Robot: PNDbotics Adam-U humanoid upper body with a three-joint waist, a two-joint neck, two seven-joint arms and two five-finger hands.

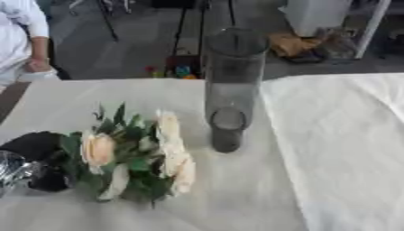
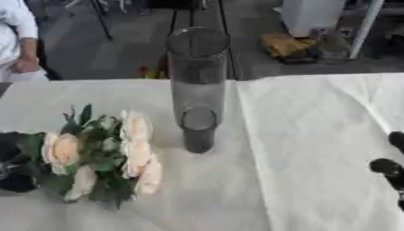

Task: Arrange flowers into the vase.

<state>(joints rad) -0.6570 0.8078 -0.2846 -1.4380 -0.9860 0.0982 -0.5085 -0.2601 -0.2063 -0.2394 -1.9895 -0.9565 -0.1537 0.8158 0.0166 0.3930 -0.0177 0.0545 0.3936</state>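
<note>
The left robot hand (image 1: 35, 162) sits left of the vase (image 1: 231, 90), low at the bouquet's (image 1: 134, 155) stem end; whether its fingers wrap the stems I cannot tell. The cream blooms look soft and bruisable, so the stems are the safer hold. The bouquet lies on the surface (image 1: 236, 198), heads nearest the upright glass vase. The right robot hand (image 2: 391, 173) shows only dark fingertips, well right of the vase.

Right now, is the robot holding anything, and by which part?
The left hand seems to hold the flowers at their stem end, hidden behind leaves. The right hand holds nothing.
</note>
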